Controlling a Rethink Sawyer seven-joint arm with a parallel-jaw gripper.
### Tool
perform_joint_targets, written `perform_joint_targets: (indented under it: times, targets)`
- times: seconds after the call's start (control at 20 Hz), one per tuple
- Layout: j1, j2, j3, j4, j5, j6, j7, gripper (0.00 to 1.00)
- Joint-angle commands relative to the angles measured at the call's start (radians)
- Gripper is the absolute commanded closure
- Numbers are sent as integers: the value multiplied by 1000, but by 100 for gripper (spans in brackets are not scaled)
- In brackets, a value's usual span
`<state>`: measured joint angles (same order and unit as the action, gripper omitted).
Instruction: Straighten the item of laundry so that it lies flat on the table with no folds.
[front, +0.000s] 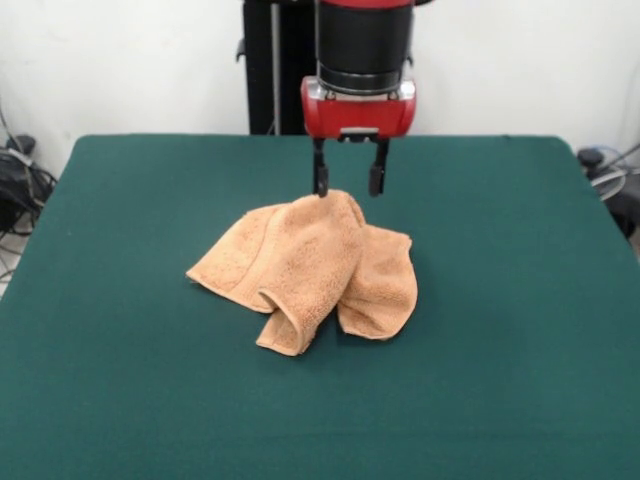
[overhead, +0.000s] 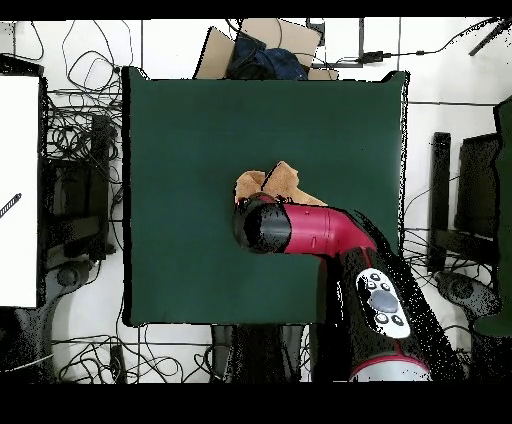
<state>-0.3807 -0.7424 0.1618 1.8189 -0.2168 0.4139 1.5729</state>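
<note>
The peach-orange towel (front: 310, 255) lies crumpled in a heap near the middle of the dark green table (front: 140, 220), with several folds and a raised peak at its far side. My gripper (front: 348, 190) hangs straight down over that peak. It is open, with both fingers above the towel, clear of it. In the overhead view the arm's red and black head (overhead: 265, 225) hides the gripper and part of the towel (overhead: 275, 185), which lies near the middle of the table (overhead: 180, 140).
The black pedestal (front: 275, 70) stands behind the table's far edge. Off the table, cables and equipment (overhead: 75, 180) lie on the floor on both sides. A cardboard box (overhead: 262, 45) stands past the edge opposite the robot.
</note>
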Motion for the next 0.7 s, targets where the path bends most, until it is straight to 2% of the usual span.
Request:
perform_joint_targets:
  times: [0.05,0.7]
  targets:
    - [3,-11,53,74,29,12,123,0]
    - [5,-17,54,82,33,9,128,0]
